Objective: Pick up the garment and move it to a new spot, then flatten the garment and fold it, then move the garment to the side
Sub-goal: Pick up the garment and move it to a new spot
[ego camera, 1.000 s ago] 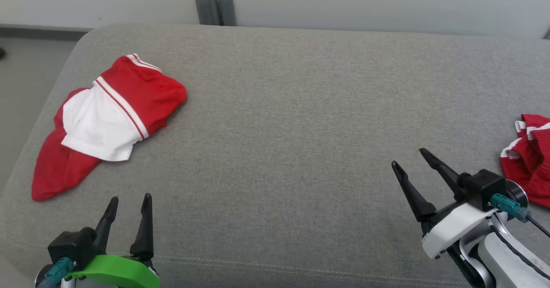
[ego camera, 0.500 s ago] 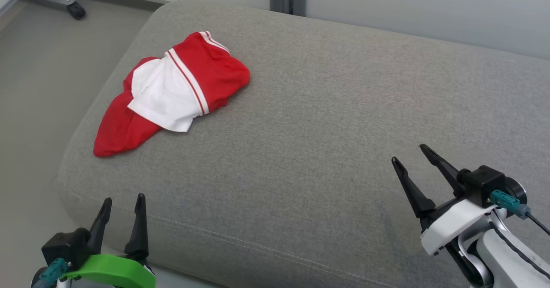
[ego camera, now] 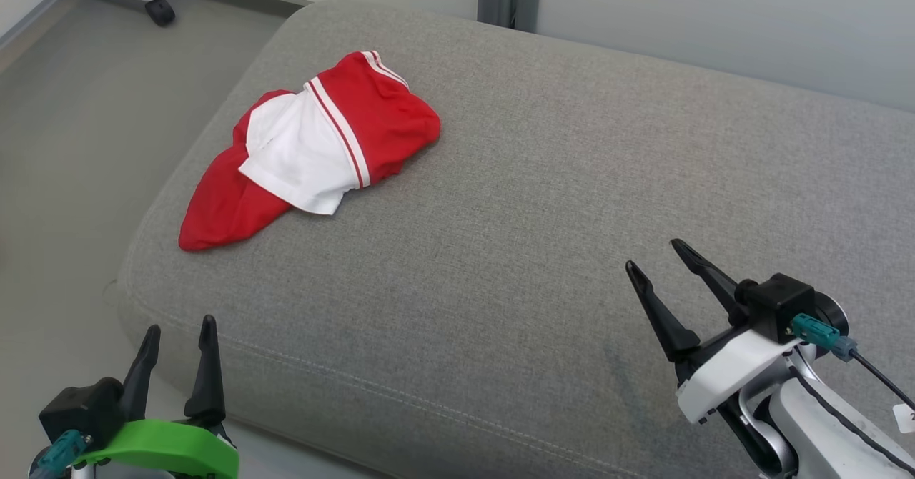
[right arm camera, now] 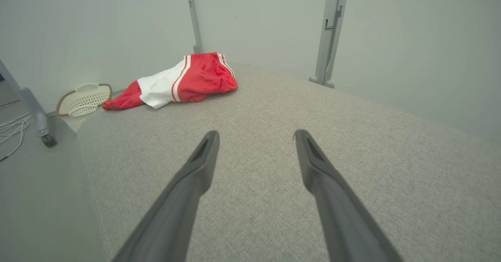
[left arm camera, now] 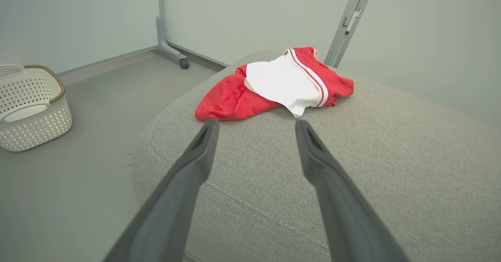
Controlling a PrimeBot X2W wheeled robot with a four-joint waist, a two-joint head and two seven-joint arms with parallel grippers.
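Garment (ego camera: 314,146) crumpled on cushion (ego camera: 572,179), both hands apart.

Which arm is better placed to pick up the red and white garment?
Probably the left. The garment lies on the left part of the cushion, just ahead of the open left gripper. The open right gripper hangs much farther away, across it.

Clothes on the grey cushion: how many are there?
1. The red and white garment lies crumpled at the far left end of the cushion. More could lie outside the pictures.
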